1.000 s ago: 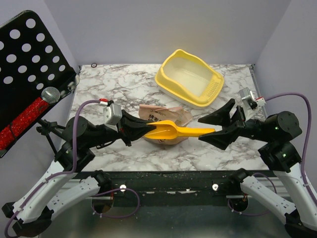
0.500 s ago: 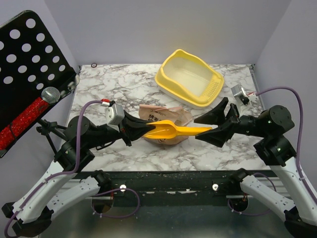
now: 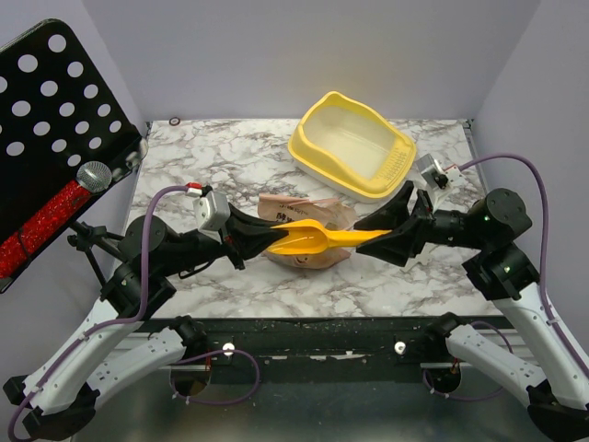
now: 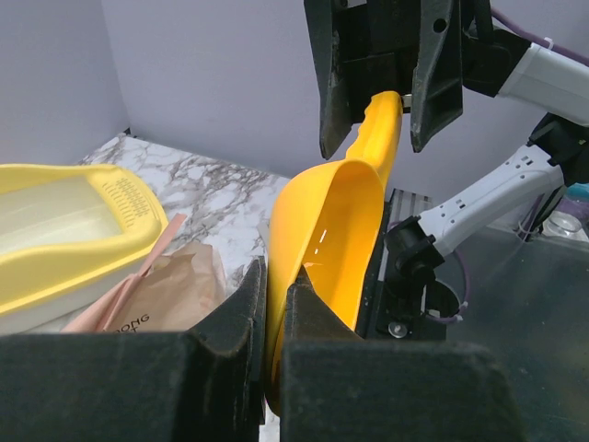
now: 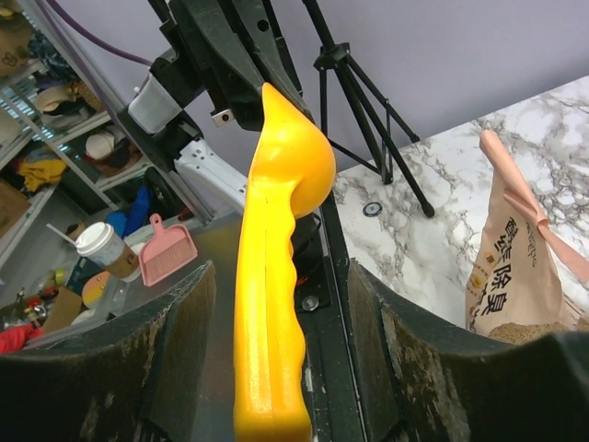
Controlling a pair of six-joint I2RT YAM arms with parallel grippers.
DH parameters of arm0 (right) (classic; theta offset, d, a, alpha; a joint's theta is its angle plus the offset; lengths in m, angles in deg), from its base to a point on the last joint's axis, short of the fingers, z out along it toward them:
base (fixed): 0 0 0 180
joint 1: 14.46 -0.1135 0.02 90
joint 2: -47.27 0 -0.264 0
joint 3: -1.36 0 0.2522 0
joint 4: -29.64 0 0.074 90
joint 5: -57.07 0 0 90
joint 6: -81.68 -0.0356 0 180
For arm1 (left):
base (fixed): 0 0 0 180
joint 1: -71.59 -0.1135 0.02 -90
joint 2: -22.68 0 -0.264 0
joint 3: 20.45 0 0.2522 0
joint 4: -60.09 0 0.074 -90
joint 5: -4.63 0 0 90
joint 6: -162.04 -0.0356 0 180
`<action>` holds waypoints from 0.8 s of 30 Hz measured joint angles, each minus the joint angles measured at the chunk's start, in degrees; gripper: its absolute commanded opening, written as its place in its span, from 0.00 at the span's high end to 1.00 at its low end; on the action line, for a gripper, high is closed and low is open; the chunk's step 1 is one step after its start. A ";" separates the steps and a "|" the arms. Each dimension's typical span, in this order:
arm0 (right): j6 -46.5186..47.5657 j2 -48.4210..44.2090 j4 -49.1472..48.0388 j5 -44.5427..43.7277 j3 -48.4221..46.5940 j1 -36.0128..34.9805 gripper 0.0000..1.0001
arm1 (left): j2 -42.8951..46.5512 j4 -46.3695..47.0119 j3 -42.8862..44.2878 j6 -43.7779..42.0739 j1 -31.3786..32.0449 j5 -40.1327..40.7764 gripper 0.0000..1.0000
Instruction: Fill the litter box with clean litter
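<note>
The pale-yellow litter box (image 3: 354,147) stands at the table's back right and looks to hold nothing; it also shows in the left wrist view (image 4: 64,230). My left gripper (image 3: 273,241) is shut on the bowl rim of a yellow-orange scoop (image 3: 322,241), holding it level above a crumpled tan paper bag (image 3: 304,216). My right gripper (image 3: 377,241) is open, its jaws on either side of the scoop's handle (image 5: 267,304) without touching it. A brownish granular patch (image 5: 529,333) shows at the bag's mouth. No loose heap of clean litter is visible.
A black perforated stand (image 3: 46,120) with a red-handled tool (image 3: 55,216) rises at the left, beside the left arm. Its tripod legs (image 5: 368,101) show in the right wrist view. A pink dustpan (image 5: 166,253) and a paper cup (image 5: 97,244) lie off the table.
My right gripper has moved left toward the scoop, and its open jaws now straddle the handle's end. The left arm and the scoop have stayed almost still.
</note>
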 measured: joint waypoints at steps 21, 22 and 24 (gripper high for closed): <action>-1.51 0.11 -2.08 0.90 0.02 0.00 0.85 | -0.28 1.51 -0.09 -0.02 0.00 1.11 1.00; -1.49 0.13 -2.19 0.92 0.02 0.00 0.92 | -0.28 1.57 -0.09 -0.02 0.00 1.07 1.00; -1.51 0.15 -2.40 1.01 0.02 0.00 1.00 | -0.35 1.77 -0.09 -0.04 0.07 1.07 1.00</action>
